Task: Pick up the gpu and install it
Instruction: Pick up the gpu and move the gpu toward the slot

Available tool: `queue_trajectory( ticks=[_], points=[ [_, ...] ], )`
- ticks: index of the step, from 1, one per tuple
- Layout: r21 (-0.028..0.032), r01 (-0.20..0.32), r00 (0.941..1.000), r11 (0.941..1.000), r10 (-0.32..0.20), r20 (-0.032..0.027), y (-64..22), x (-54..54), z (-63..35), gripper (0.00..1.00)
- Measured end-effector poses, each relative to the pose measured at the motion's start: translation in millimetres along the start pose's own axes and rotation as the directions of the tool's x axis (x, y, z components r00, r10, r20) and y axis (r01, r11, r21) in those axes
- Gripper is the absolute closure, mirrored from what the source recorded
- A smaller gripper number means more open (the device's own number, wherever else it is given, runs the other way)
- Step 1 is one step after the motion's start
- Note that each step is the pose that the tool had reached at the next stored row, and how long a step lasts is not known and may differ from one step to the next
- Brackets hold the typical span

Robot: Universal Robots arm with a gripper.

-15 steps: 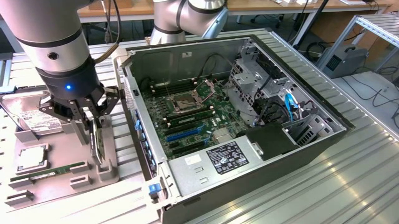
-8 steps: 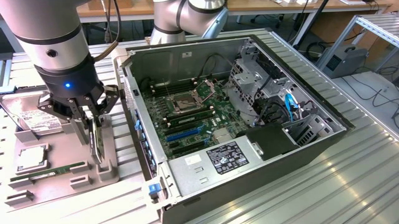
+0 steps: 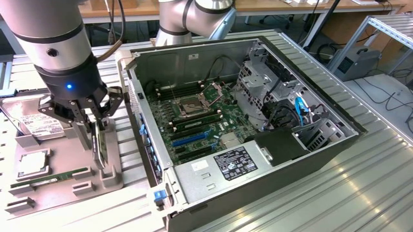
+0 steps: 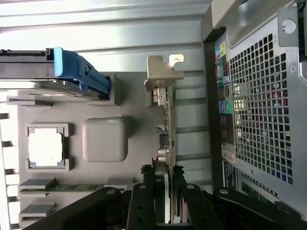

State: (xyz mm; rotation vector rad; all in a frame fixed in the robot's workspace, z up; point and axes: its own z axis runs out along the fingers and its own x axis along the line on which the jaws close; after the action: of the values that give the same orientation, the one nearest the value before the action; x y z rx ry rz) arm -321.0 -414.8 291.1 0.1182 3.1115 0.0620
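The gpu hangs on edge above the grey parts tray, at the exterior view's left of the open computer case. My gripper reaches straight down over it. In the wrist view the gpu shows edge-on, its silver bracket at the far end, and my gripper has one black finger pressed against each face of the card. The gripper is shut on the gpu. The card's lower edge is clear above the tray slot.
The tray holds a hard drive with a blue rail, a processor chip and a green memory stick. Inside the case, the motherboard has a blue expansion slot. The case's rear grille is close beside the card.
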Motion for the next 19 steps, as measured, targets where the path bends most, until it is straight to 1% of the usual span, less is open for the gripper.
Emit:
queue_trajectory(
  ticks=[19],
  points=[
    [0.0000, 0.000, 1.0000, 1.0000, 0.000, 0.0000, 0.3, -0.2, -7.8, 0.73]
  ],
)
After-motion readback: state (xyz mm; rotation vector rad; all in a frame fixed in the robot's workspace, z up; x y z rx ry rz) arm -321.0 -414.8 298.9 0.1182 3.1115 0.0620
